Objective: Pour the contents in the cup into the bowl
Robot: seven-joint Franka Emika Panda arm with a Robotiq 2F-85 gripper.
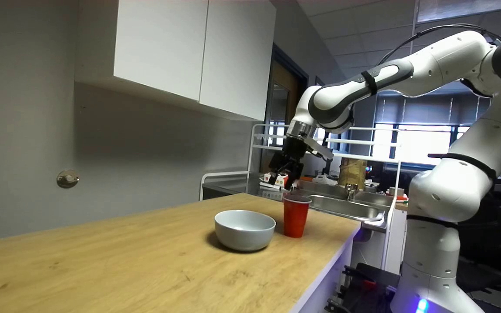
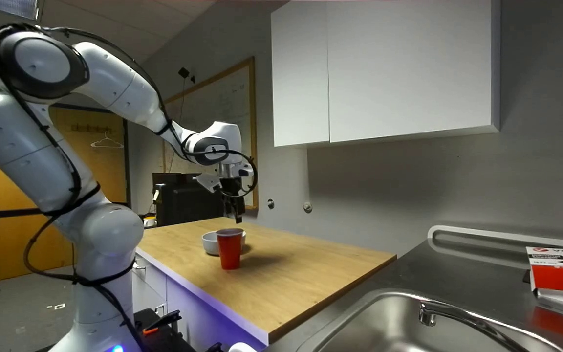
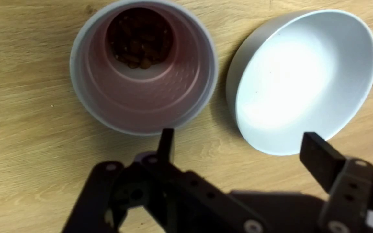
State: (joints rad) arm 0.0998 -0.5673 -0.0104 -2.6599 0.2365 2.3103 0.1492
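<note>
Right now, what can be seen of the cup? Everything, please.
The cup is red, tapered and plastic-looking, with a whitish rim and ridged inside. It stands upright on the counter, beside the bowl but apart. Small brown pieces lie at its bottom. The open gripper hangs above, not touching.

Nothing readable — box (image 2: 561, 278) lettering blurred.

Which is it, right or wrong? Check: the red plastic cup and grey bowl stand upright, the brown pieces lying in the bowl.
Partly wrong: the brown pieces lie in the red plastic cup, not the grey bowl, as the wrist view shows. The rest holds.
</note>
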